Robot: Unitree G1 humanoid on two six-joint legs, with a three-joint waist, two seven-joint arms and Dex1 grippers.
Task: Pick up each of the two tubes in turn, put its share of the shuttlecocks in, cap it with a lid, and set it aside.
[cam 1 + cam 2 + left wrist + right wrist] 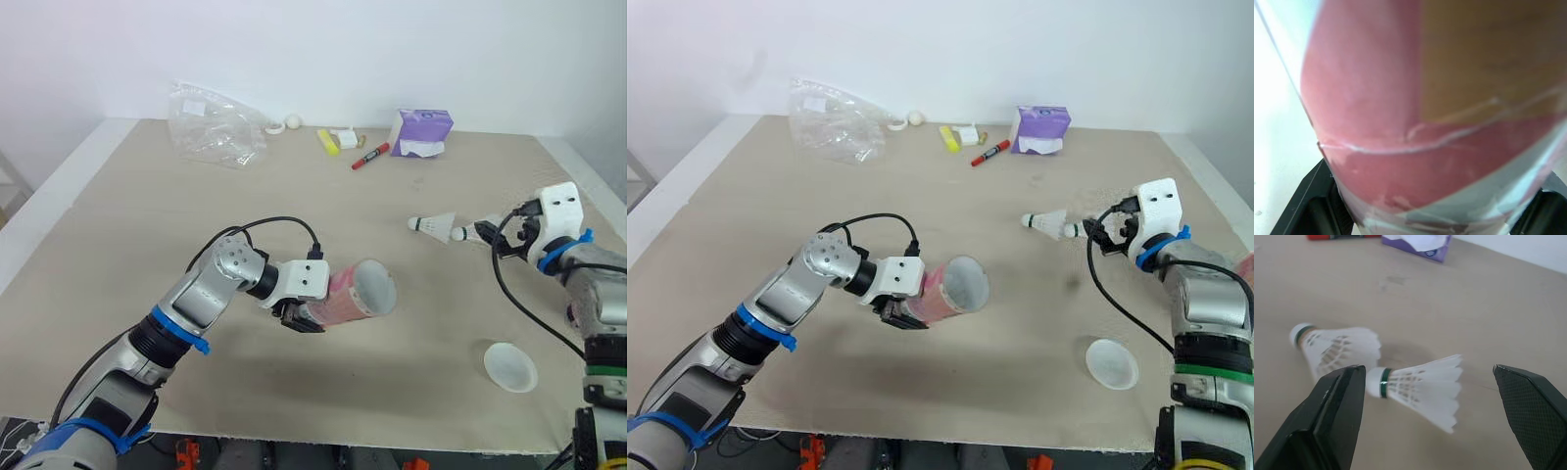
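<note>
tube (355, 294): pink-red wrap with an orange-brown panel, under clear plastic; the end is pale and cloudy
shuttlecocks (1420, 387): white feathers and white cork, with a thin green band at the neck
lid (510, 366): translucent white
bench (294, 196): plain beige
marker (370, 156): red at both ends, black band in the middle
tissue pack (422, 132): purple, with a white sheet at the opening
plastic bag (214, 127): clear, with a white label
small block (327, 142): yellow

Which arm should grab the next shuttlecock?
Right. The right gripper hovers open at the two shuttlecocks on the table; the left gripper is shut on the tube.
</note>
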